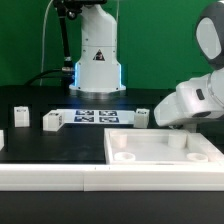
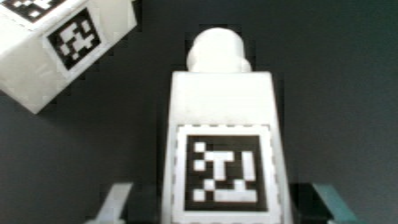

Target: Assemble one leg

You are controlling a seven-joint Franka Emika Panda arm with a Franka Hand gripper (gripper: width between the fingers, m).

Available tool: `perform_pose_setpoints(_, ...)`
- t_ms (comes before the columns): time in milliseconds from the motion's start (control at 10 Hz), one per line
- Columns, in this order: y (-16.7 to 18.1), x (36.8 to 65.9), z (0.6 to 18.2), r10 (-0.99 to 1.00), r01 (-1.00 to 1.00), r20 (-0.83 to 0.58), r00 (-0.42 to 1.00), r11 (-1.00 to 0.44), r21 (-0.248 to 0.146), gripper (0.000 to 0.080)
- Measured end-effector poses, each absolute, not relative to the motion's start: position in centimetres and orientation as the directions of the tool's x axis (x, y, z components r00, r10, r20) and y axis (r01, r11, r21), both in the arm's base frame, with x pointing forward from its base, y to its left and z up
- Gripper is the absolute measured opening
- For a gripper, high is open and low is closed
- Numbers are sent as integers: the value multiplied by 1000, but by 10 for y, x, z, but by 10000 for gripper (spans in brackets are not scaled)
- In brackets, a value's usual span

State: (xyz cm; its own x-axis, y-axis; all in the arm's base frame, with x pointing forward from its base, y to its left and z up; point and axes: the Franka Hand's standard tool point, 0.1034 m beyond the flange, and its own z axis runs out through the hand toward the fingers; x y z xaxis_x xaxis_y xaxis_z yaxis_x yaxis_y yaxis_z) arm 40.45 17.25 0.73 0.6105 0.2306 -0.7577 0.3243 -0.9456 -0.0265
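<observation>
The hand [image 2: 222, 208] sits square over the leg [image 2: 222, 110] with its fingers [image 2: 118, 205] closed on it. A sliver of dark table [image 2: 329, 60] shows on either side of the block, but it's pinched now. The leg lies lengthwise between the fingers, tag [image 2: 228, 170] facing the camera, rounded peg [image 2: 217, 48] pointing away from the hand. In the exterior view the arm is out at three o'clock, just beyond the far edge of the panel [image 1: 150, 160]. The fingertips are hidden there, so I can't say for sure which block it's over.

Now the danger. A neighbouring leg [image 2: 63, 50] sits close by the peg end, set at an angle. If the hand has closed off-centre, our block may swivel and knock into it. The fingers also look placed at the tag end, well away from the peg. Lifted from there, the leg could droop and reach a socket [image 1: 127, 157] crooked. Smooth plastic may also slip between narrow fingers. A spare leg [image 1: 52, 121] waits out at nine o'clock.
</observation>
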Motion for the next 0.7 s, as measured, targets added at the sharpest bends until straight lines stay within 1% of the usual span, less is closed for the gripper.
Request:
perform_pose_setpoints(100, 169, 413, 27, 246, 333, -755, 607, -942, -39, 291)
perform_pose_setpoints(200, 168, 419, 48, 246, 335, -749, 615, -942, -34, 291)
perform_pose_setpoints(300, 164, 424, 65, 258, 343, -747, 613, -938, -42, 291)
perform_pose_setpoints(400, 161, 433, 80, 256, 337, -730, 634, -941, -38, 291)
perform_pose_setpoints(600, 162, 431, 74, 258, 338, -728, 635, -940, -39, 291)
perform_pose_setpoints(700, 164, 440, 71, 273, 335, -672, 689, -941, -38, 291)
